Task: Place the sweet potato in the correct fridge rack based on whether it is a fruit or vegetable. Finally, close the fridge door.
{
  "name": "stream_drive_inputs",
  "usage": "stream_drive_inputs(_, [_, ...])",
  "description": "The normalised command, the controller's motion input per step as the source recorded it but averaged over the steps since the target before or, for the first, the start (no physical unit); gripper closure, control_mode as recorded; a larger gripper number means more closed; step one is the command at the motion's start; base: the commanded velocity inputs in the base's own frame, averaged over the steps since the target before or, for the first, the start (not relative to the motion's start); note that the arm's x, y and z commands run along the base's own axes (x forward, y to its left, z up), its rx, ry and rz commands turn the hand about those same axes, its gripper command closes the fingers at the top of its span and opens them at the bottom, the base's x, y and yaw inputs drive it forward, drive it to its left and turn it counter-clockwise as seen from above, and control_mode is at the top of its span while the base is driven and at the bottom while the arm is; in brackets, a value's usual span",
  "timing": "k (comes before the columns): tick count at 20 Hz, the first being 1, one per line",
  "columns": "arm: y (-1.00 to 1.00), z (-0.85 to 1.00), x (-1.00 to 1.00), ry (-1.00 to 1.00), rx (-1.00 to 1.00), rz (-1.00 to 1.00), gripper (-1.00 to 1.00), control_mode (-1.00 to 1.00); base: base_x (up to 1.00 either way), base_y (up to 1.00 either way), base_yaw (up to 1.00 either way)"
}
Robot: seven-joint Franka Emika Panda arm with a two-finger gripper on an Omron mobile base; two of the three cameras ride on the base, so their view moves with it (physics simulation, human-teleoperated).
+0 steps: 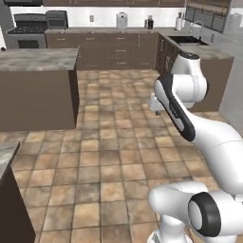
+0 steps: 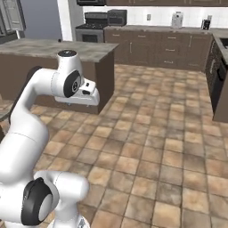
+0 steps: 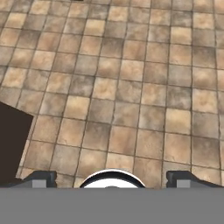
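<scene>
The floor is brown and tan stone tile, running across the whole open middle of the kitchen. At the left stands an island desk with a grey stone top and dark brown sides; in the right base view the same island sits behind the arm. Along the far wall runs a row of dark brown cabinets under a pale worktop, with a black stove at the far left, a small white appliance on the worktop, and a sink at the far right corner.

The claw hangs above bare floor tiles, its two dark fingertips set far apart near opposite sides of the hand view: wide open, holding nothing, touching nothing. A dark brown cabinet corner juts in at the hand view's left. I cannot tell where the sweet potato or the fridge rack is from these pictures.
</scene>
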Motion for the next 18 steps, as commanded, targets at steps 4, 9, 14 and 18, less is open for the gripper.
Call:
stream_drive_inputs(4, [0.0,0.0,0.0,0.0,0.0,0.0,-1.0,1.0,1.0,-0.11,0.11])
stream_drive_inputs(9, [0.0,0.0,0.0,0.0,0.0,0.0,-1.0,1.0,1.0,-0.35,0.12])
stream_drive_inputs(14, [0.0,0.0,0.0,0.0,0.0,0.0,-1.0,1.0,1.0,-0.48,0.14])
stream_drive_inputs(18, [0.0,0.0,0.0,0.0,0.0,0.0,-1.0,1.0,1.0,-0.41,0.12])
